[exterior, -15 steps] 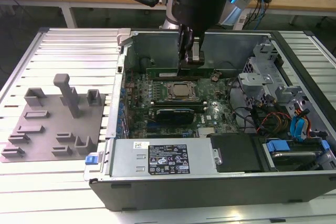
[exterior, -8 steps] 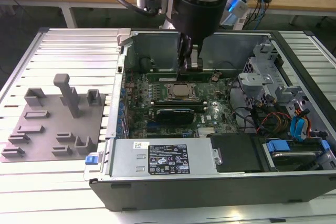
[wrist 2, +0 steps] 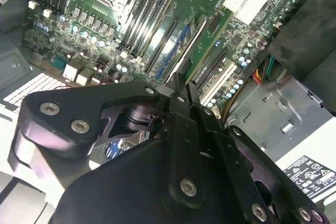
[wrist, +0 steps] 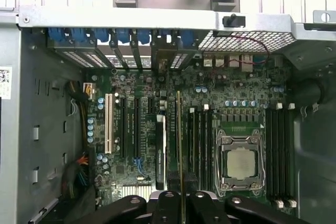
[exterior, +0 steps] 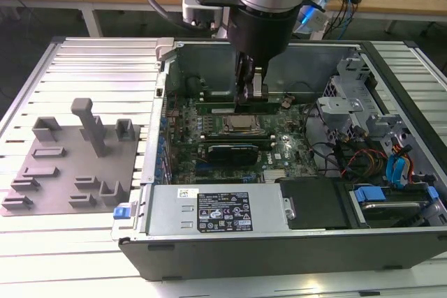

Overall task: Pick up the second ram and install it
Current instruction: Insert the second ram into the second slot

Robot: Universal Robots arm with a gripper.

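First wrist view: my gripper (wrist: 181,203) is pinched on the second ram (wrist: 180,145), edge-on over the slots just beside the CPU socket (wrist: 240,161). Slightly crooked, it could miss the slot and jam.

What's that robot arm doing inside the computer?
The robot's claw is reaching down into an open computer case. It is pinching a thin green memory stick on edge, right over the long slots beside the square silver chip on the big green board. The grey holder tray sits on the table at the exterior view's left.
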